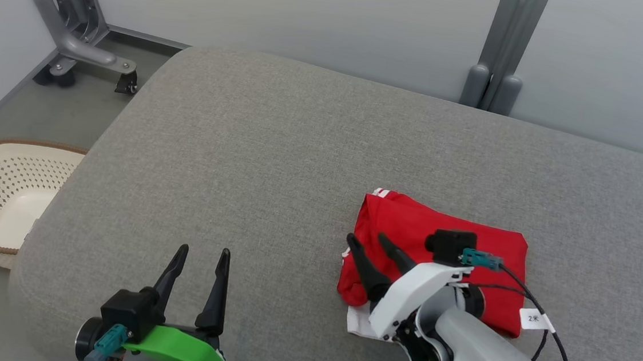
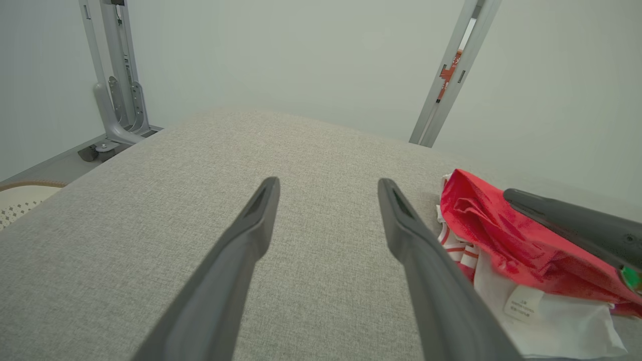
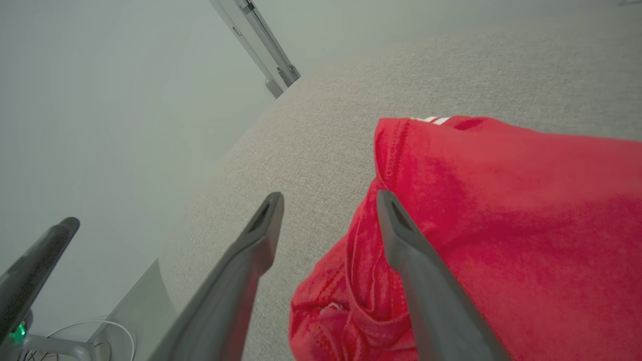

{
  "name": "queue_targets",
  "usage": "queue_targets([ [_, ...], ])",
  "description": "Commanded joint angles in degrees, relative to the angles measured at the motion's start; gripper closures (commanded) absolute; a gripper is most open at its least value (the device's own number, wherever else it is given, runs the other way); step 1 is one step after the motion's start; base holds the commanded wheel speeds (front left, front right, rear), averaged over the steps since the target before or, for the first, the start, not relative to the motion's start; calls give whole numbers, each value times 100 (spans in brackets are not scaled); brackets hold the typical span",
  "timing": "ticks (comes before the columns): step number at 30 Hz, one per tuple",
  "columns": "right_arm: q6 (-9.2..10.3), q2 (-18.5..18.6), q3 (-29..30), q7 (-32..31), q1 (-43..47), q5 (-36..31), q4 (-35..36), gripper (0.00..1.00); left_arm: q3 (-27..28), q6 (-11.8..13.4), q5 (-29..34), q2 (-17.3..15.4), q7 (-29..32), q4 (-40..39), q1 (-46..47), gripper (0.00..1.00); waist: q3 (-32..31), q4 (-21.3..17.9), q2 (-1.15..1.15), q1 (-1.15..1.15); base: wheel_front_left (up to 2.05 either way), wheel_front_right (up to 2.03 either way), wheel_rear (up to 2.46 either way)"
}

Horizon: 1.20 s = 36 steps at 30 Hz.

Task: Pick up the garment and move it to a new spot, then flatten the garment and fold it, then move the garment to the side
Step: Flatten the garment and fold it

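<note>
The garment [image 1: 449, 236] is red with white trim, folded into a compact rectangle on the right half of the grey cushion [image 1: 278, 142]. White inner fabric with a label shows at its near-left corner. My right gripper [image 1: 367, 240] hovers open over the garment's left edge with nothing between its fingers; in the right wrist view the gripper [image 3: 328, 199] straddles the red fabric's [image 3: 501, 210] edge. My left gripper [image 1: 204, 250] stands open above bare cushion at the lower left. In the left wrist view the gripper [image 2: 326, 183] is open, with the garment [image 2: 501, 235] to its right.
A cream perforated laundry basket [image 1: 4, 196] sits on the floor left of the cushion. A grey wheeled metal stand [image 1: 80, 35] is at the far left corner, and a grey post [image 1: 497, 62] rises behind the cushion. The cushion's left and far parts are bare.
</note>
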<state>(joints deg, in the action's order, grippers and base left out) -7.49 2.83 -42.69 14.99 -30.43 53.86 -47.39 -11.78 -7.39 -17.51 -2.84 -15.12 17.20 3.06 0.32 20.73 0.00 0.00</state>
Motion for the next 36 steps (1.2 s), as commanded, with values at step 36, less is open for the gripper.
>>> queue_targets([
  [36,1,816,2799,20,1619,-3893,2770,0,443,387,125,-16,1,-824,-25,0,-226,-1842,0,0,0,0,0],
])
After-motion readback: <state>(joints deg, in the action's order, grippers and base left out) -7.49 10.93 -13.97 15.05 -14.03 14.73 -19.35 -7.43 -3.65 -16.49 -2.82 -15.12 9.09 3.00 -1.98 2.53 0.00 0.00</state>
